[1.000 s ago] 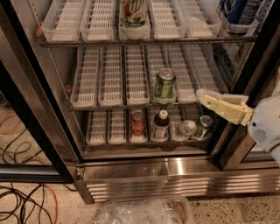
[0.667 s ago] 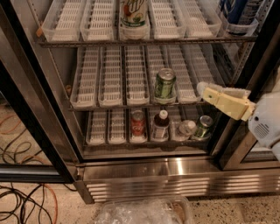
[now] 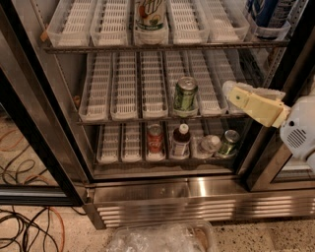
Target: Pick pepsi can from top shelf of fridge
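Note:
The fridge (image 3: 197, 206) stands open in front of me. Its top shelf (image 3: 162, 47) carries white slotted lane trays. On it stands a white can with green and red print (image 3: 150, 15). At the top right a blue can with white marks (image 3: 268, 11), likely the pepsi can, sits in a clear tray and is cut off by the frame edge; no logo shows. My gripper (image 3: 230, 92), on a cream arm with a white housing, reaches in from the right at the height of the middle rack. It is below and left of the blue can and holds nothing that I can see.
A green can (image 3: 185, 93) stands on the middle rack just left of the gripper. The bottom rack holds a small red can (image 3: 155, 138), a brown bottle (image 3: 181, 140), a lying clear bottle (image 3: 209, 143) and a green can (image 3: 229, 141). Cables (image 3: 24, 221) and a plastic bag (image 3: 162, 238) lie on the floor.
The gripper and arm have risen slightly at the middle rack's height. Nothing on the shelves has moved.

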